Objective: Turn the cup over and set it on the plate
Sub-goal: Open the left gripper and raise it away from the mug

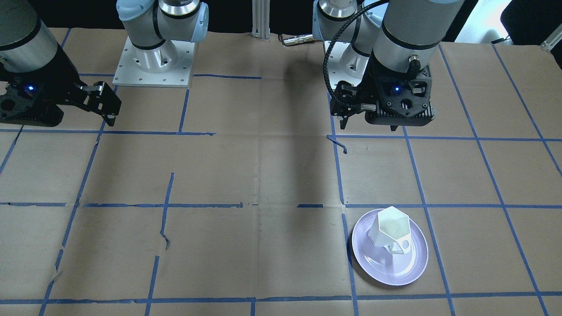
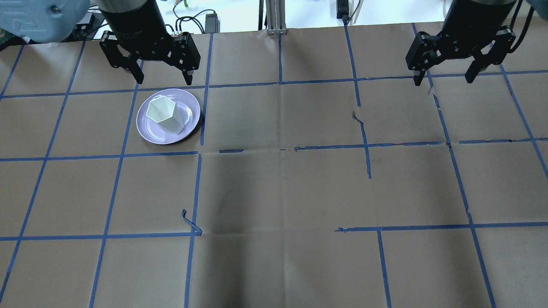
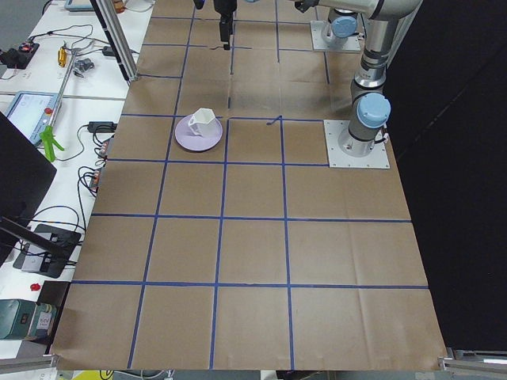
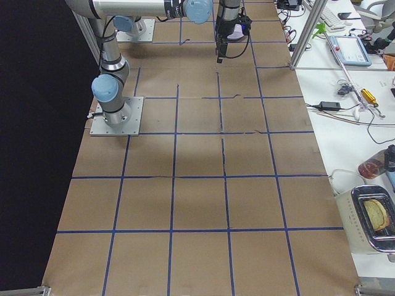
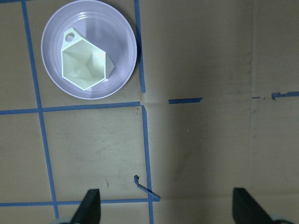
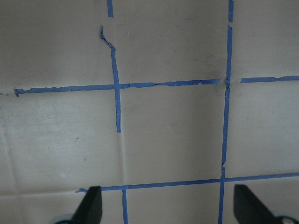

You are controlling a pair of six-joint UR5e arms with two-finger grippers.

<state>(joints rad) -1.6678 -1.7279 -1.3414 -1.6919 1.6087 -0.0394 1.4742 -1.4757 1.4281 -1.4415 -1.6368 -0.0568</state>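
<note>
The white faceted cup (image 2: 165, 114) stands on the pale lavender plate (image 2: 147, 128) with its open polygonal mouth up. It shows in the front view (image 1: 390, 228), its handle toward that camera, on the plate (image 1: 386, 270). The left wrist view shows the cup (image 5: 86, 65) and plate (image 5: 119, 46) at upper left. My left gripper (image 2: 164, 79) is open and empty, raised above the table, apart from the cup; it also shows in the front view (image 1: 369, 126) and its own wrist view (image 5: 168, 207). My right gripper (image 2: 444, 80) is open and empty, far off on the other side (image 6: 168, 207).
Brown paper with a blue tape grid covers the table. A loose curl of blue tape (image 2: 191, 222) sticks up near the plate's square, also in the front view (image 1: 338, 144). The arm bases (image 1: 153, 66) stand at the robot's edge. Benches with gear (image 3: 47, 119) line the table's long side opposite the arm bases.
</note>
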